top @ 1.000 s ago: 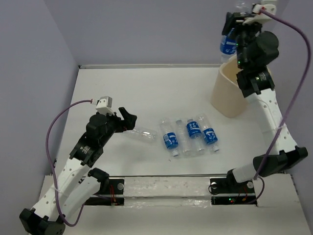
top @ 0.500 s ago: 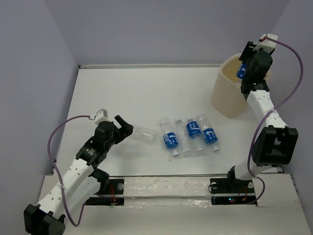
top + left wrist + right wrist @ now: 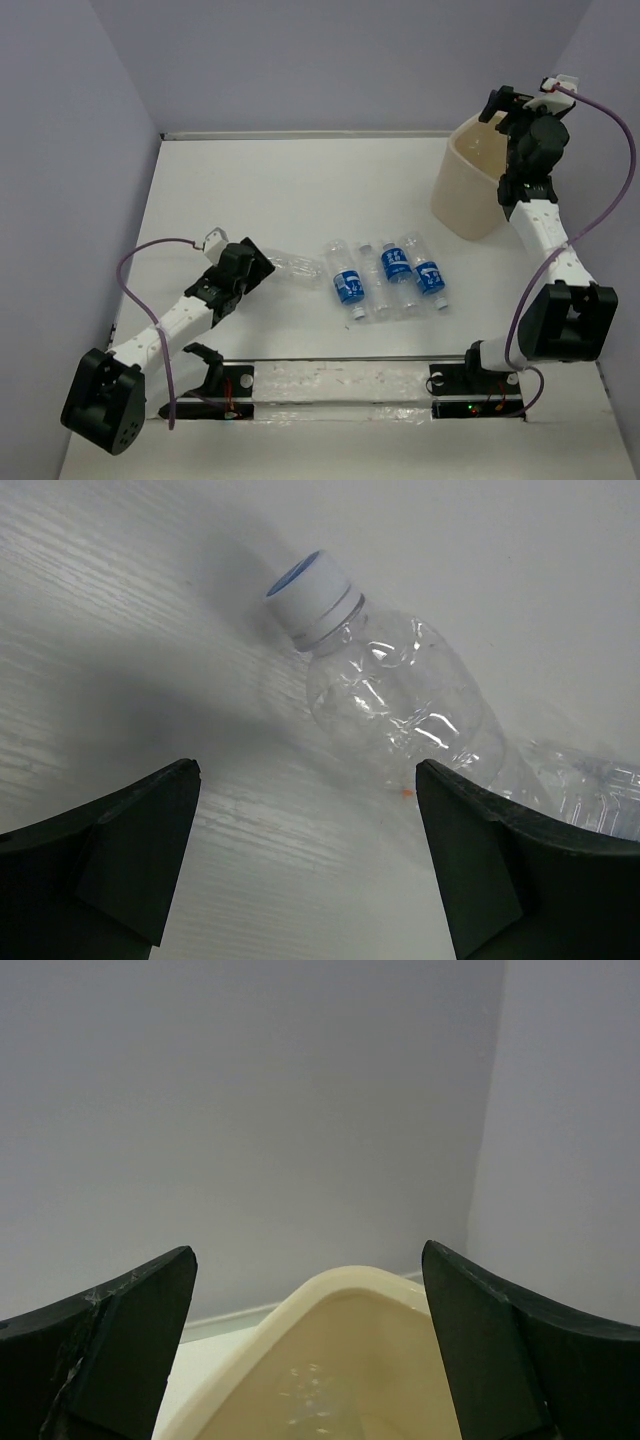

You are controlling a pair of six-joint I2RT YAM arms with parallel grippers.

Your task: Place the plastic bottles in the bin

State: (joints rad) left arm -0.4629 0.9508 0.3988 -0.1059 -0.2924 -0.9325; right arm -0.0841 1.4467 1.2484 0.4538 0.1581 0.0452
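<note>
Several plastic bottles (image 3: 397, 270) with blue labels lie side by side at the table's middle. One label-less clear bottle (image 3: 296, 268) lies to their left. In the left wrist view this bottle (image 3: 400, 700) shows its white cap (image 3: 308, 588), just ahead of my open left gripper (image 3: 307, 770) and outside its jaws. From above, the left gripper (image 3: 252, 264) sits low by that bottle's left end. The cream bin (image 3: 468, 190) stands at the back right. My right gripper (image 3: 503, 108) hovers open over its rim (image 3: 340, 1282), and the right gripper (image 3: 308, 1252) has nothing between its fingers.
Grey walls close in the white table on the left, back and right. The bin stands close to the right wall. A purple cable loops beside each arm.
The right gripper came down to the bin and opened; the blue-labelled bottle it held is gone from its jaws. The left arm stretched forward and down toward the clear bottle.
</note>
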